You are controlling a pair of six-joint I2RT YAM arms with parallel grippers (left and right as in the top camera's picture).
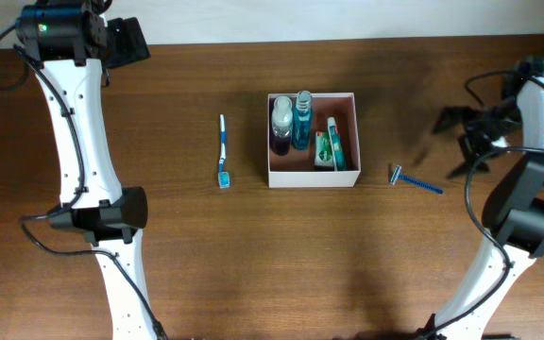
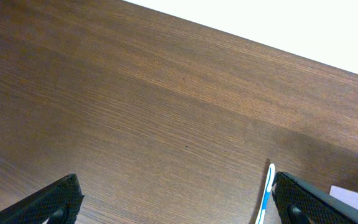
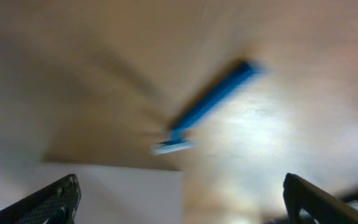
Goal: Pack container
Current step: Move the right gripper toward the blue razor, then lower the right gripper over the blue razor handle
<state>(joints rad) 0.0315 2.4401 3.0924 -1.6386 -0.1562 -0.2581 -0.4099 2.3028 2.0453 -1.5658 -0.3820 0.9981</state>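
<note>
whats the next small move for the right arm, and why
Probably lower the right pincer onto the handle of the blue razor. The razor lies outside the container, just to its right, not yet packed. The pincer looks open and empty above it, so closing in for a grasp seems the natural step.

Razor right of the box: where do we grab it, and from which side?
Grip the razor mid-handle, straight down from above with the right gripper, closing across the handle. It lies flat on the table, long and thin, clear of the container; the wide head is probably the worse hold.
</note>
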